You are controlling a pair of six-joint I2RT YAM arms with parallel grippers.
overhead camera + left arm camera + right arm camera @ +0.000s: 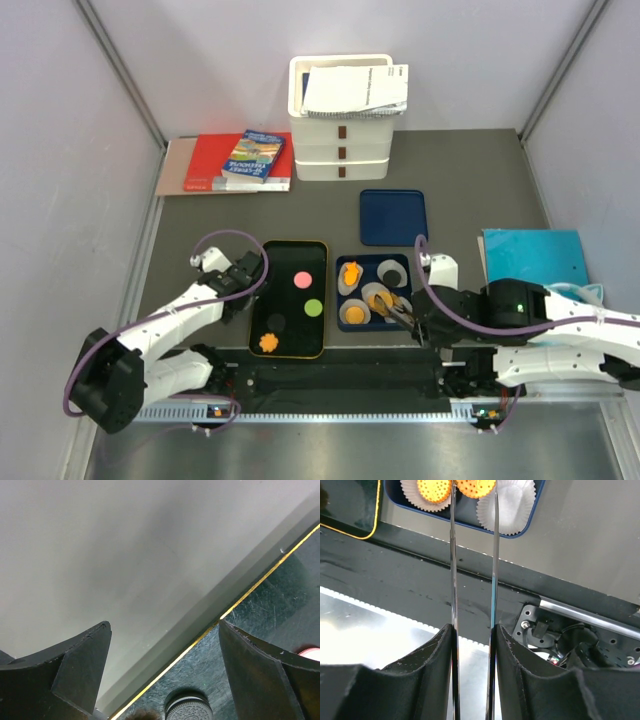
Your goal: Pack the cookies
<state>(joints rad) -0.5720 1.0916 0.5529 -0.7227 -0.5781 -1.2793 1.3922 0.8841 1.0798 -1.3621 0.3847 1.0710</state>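
Surface: dark grey table [460,170].
Centre: yellow-rimmed black tray [290,262], blue box [374,258] beside it.
Rear: blue lid [393,216], white bins [345,150], books [225,165].
Right: teal folder [535,258].

Tray [285,262] black, thin yellow rim. On it: pink cookie [301,281], green cookie [313,308], orange cookie [268,342], black cookie [189,707] with embossed face and ridged edge. Box [374,258] navy; cups [512,505] white, pleated; boxed cookies [434,489] orange, dotted faces, except one black. Lid [393,216] navy. Tongs [453,580] bare silver steel. Bins [343,140] white, brown tabs. Red book [205,165], blue book [255,158], teal folder [535,255]. Table [200,225] dark grey.
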